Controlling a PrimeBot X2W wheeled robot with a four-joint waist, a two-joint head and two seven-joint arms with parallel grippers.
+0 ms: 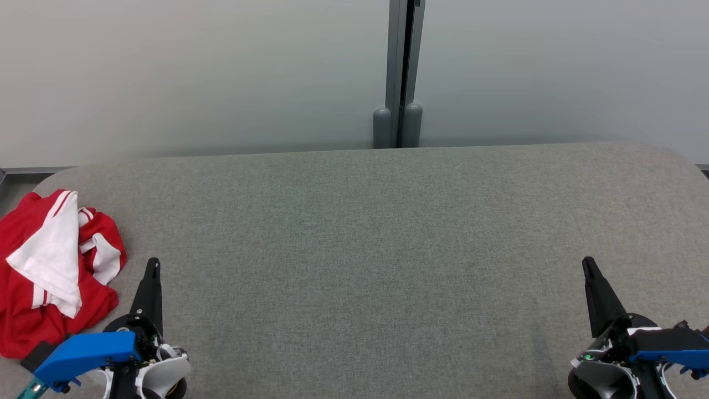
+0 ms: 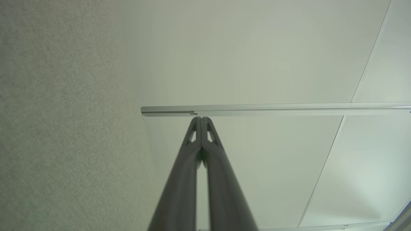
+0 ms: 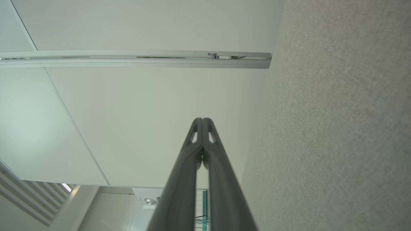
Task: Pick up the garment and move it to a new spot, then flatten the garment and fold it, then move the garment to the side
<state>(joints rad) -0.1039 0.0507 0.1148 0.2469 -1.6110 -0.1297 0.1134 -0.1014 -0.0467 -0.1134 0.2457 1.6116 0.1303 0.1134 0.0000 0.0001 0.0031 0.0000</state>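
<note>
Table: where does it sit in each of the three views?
Head view: the table spans the lower half.
Left wrist view: table takes the left side.
Right wrist view: table takes the right side.
Shared landmark: the metal post at the wall, meeting the table's far edge.

- The head view is bright and evenly lit; the table is sharp, its weave plain.
- A faint, soft shadow runs along the table's far edge.
- In the left wrist view the fingers blur toward the bottom edge, as do the fingers in the right wrist view.
- A pale glow lies on the wall panel; the rail bows slightly.
</note>
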